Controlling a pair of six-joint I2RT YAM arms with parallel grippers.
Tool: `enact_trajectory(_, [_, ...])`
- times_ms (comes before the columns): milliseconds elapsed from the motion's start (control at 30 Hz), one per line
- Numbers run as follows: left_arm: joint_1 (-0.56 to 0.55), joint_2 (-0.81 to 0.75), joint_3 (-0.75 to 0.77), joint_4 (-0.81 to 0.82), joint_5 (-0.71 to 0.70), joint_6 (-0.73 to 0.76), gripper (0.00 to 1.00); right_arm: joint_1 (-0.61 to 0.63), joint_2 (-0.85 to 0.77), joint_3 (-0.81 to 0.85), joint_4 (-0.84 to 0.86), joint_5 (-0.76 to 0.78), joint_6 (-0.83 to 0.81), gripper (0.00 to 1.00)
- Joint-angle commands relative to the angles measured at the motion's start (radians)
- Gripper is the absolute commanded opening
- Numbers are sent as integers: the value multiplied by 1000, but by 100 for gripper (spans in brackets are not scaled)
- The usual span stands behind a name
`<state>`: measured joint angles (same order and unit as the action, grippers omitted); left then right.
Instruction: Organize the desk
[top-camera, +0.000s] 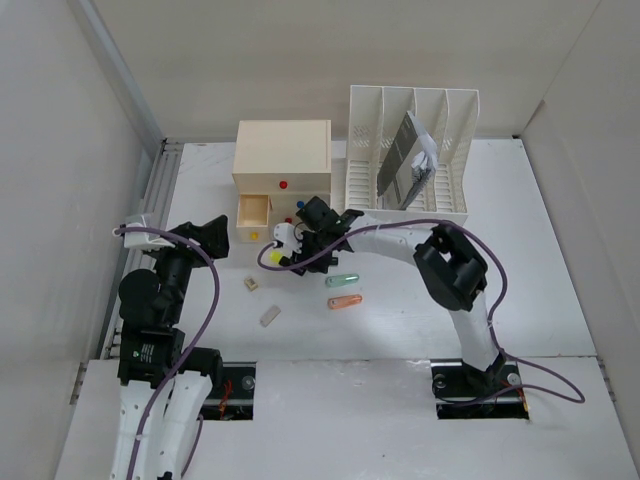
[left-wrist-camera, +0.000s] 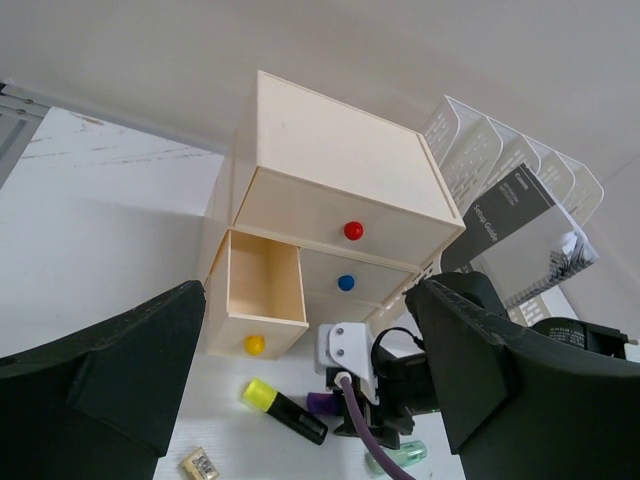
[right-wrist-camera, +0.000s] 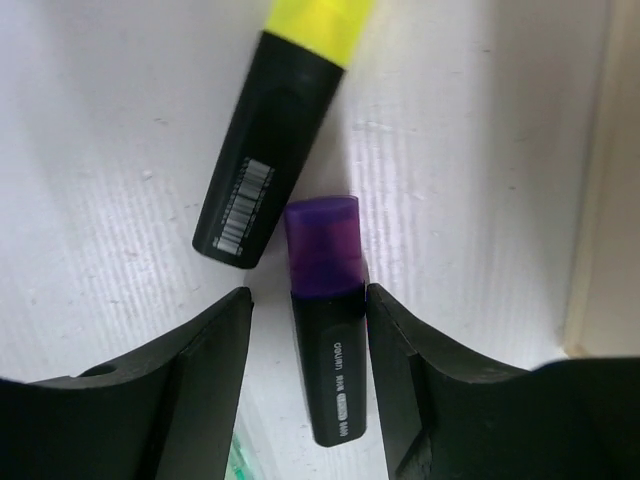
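Looking down from the top camera, the desk (top-camera: 560, 250) appears only partly sorted. A booklet (top-camera: 405, 155) stands in the white file rack (top-camera: 455, 150) at the back right. Beside the rack sits the cream drawer box (top-camera: 282, 150), with its lower-left drawer (top-camera: 252, 210) pulled open. Loose on the white top in front of the box lie a green highlighter (top-camera: 345, 279), an orange highlighter (top-camera: 345, 301), an eraser (top-camera: 250, 284) and a small pale piece (top-camera: 270, 316) that I cannot identify. The right gripper (top-camera: 303, 252) reaches low over the pens just in front of the box, and the left gripper (top-camera: 205, 232) hovers to the left of the open drawer.

From the left wrist, the open drawer shows bare wood inside, so nothing seems to have gone in yet. The left jaws are spread wide with nothing between them. A yellow highlighter (left-wrist-camera: 285, 410) and a purple highlighter (left-wrist-camera: 322, 403) lie on the desk just in front of the drawer.

From the right wrist, the jaws are partly open and straddle the black barrel of the purple highlighter. A sliver of desk shows on one side, so I judge it is not yet gripped. The yellow highlighter lies at an angle just beside it.

I judge the task to be at an early stage, with four highlighters, the eraser and the pale piece left to put away.
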<state>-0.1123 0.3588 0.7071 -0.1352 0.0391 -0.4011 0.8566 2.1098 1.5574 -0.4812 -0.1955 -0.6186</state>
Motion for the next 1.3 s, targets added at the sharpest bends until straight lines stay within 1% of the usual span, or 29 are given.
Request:
enact_trajectory(0, [-4, -11, -1, 28, -7, 15, 85, -10, -7, 14, -109, -119, -50, 55])
enact_trajectory(67, [-4, -11, -11, 37, -7, 15, 85, -10, -22, 4, -109, -107, -50, 55])
enact_trajectory(100, [-4, -11, -11, 37, -7, 15, 85, -10, -37, 4, -87, -96, -50, 58])
enact_trajectory(133, [-4, -11, -11, 37, -7, 15, 85, -10, -37, 4, -86, -82, -40, 58])
enact_trajectory(333, [-4, -11, -11, 37, -7, 15, 85, -70, -16, 30, -122, -85, -27, 58])
enact_trajectory(433, [-4, -11, -11, 37, -7, 15, 85, -70, -7, 30, -141, -108, -27, 51])
enact_trajectory(600, [-4, -20, -11, 37, -7, 15, 85, -70, 3, 30, -163, -140, -27, 23])
enact_trajectory(700, [-4, -20, -11, 37, -16, 15, 86, -70, -7, 43, -184, -168, -36, 14])
enact_trajectory(767, [-4, -20, -11, 37, -16, 15, 86, -70, -40, 53, -185, -188, -36, 11])
enact_trajectory(867, [-4, -20, -11, 37, -16, 15, 86, -70, -92, 78, -203, -188, -36, 11])
enact_trajectory(933, [-4, -20, -11, 37, -16, 15, 86, -47, -128, 105, -203, -188, -46, 11])
enact_trajectory(1033, [-4, -20, -11, 37, -25, 15, 86, -36, -186, 145, -203, -150, -46, 11])
enact_trajectory(1133, [-4, -29, -11, 37, -25, 15, 86, -27, -208, 233, -203, -114, -46, 11])
enact_trajectory(1200, [-4, -29, -20, 37, -34, 15, 86, -27, -217, 337, -203, -101, -36, 11])
enact_trajectory(1267, [-4, -38, -20, 37, -34, 15, 86, -27, -217, 361, -203, -88, -36, 11])
